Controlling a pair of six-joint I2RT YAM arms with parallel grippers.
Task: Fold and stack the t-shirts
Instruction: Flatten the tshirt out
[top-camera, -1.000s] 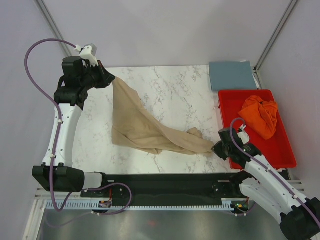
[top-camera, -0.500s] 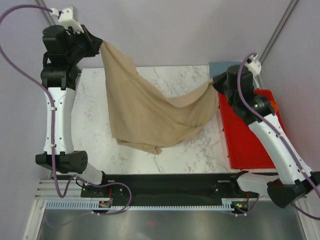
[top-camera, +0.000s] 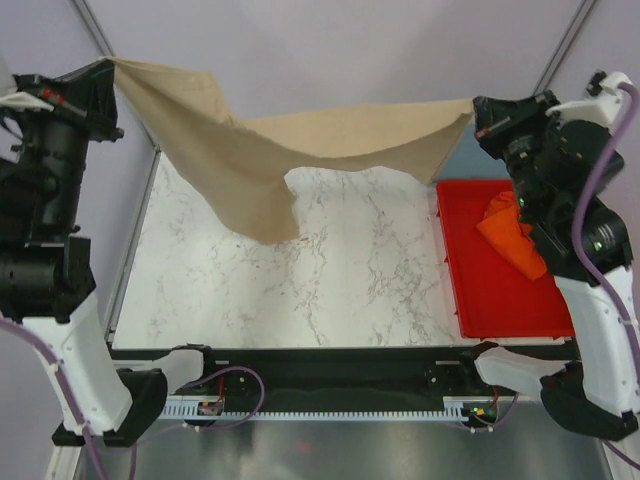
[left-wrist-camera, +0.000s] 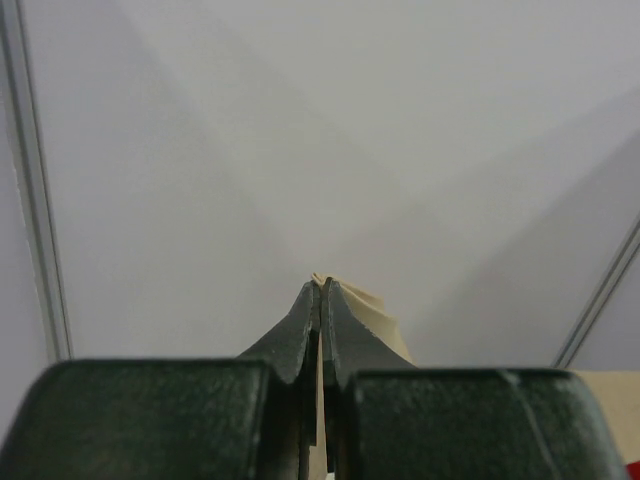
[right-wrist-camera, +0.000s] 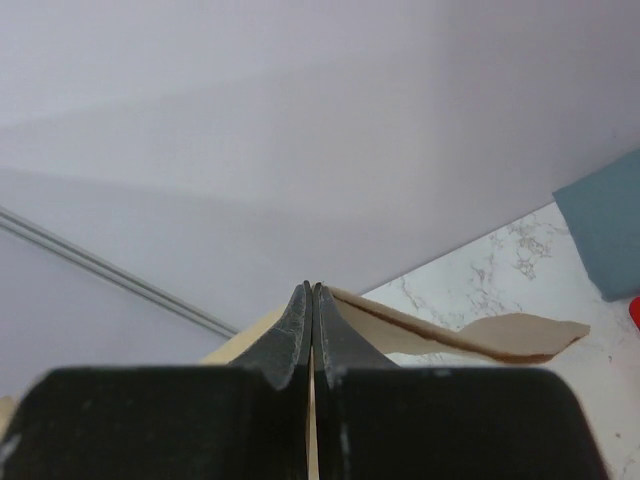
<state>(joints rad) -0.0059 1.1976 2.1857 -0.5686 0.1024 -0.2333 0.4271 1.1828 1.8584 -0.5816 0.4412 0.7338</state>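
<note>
Tan shirt (top-camera: 250, 150) is held stretched in the air over the counter (top-camera: 340, 290). One end is clamped in the left pincer (top-camera: 108, 68), the other in the right pincer (top-camera: 476, 105). In both wrist views only a sliver of cloth is seen between the pressed jaws. Whether the hanging fold touches the counter cannot be told. Orange shirt (top-camera: 515, 235) lies bunched in the red tray (top-camera: 480, 300), partly hidden by the right arm. Blue-grey shirt (right-wrist-camera: 610, 225) is cut off at the frame edge.
</note>
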